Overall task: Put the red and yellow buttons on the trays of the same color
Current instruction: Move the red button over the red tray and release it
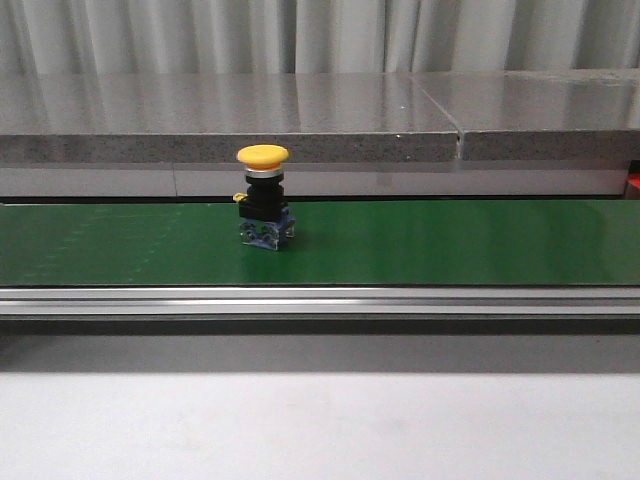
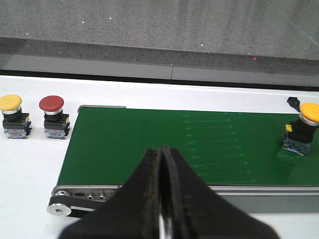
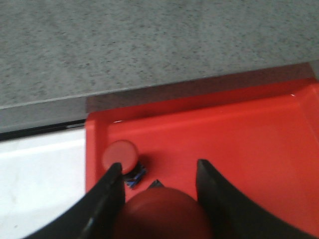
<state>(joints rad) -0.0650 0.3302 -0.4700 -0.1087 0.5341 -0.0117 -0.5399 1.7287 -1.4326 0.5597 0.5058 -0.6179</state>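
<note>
Front view: your yellow button (image 1: 263, 196) is standing upright on the green belt (image 1: 450, 243), and if that belt runs, it could drift out of reach.

Left wrist: left end effector (image 2: 163, 164) is pinched closed on nothing. Spare yellow (image 2: 12, 116) and red buttons (image 2: 53, 117) wait on the table (image 2: 30, 164).

Right wrist: right end effector (image 3: 157, 172) is spread open over the red tray (image 3: 249, 139), with a red button (image 3: 162, 214) between its fingers; whether they're gripping it, I can't tell. It could land on the red one already there (image 3: 121, 155) and tip it.

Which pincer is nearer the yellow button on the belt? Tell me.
Left. The left pincer hangs over the belt's near edge with that yellow button in its view; the right pincer is over the red tray.
</note>
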